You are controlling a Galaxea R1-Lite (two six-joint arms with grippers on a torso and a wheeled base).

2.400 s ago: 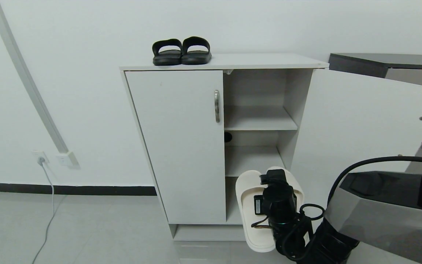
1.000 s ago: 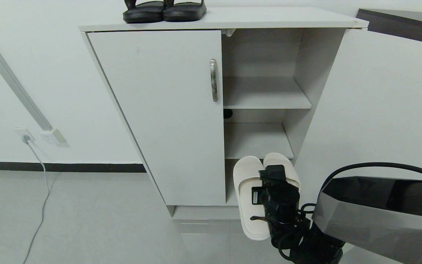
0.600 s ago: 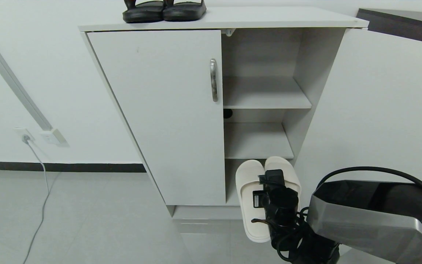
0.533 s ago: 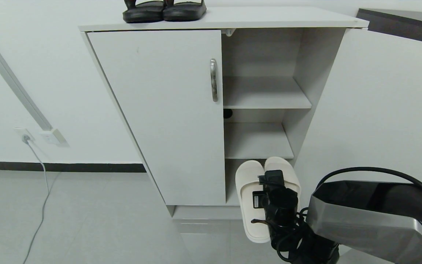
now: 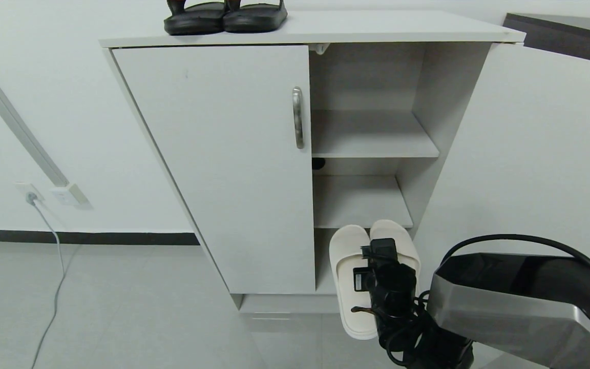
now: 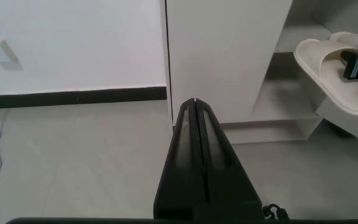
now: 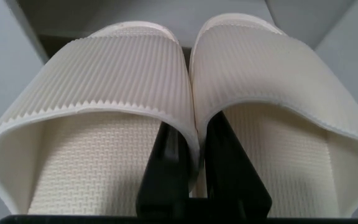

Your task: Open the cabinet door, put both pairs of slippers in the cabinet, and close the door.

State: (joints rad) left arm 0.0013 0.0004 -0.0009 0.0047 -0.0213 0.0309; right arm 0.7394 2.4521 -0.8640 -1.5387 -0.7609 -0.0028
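right hand (image 7: 194,167) grips both white slippers (image 5: 347,259) by their straps at the cabinet's (image 5: 213,154) lowest compartment; left hand (image 6: 195,134) closed and empty.

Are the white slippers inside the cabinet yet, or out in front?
Not inside. The white slippers hang in the right gripper, toes at the bottom compartment's opening, heels out over the floor.

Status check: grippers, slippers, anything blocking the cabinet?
Right gripper shut on cream ribbed slippers at open white cabinet's bottom opening. Left gripper shut, empty. Black slippers on top.
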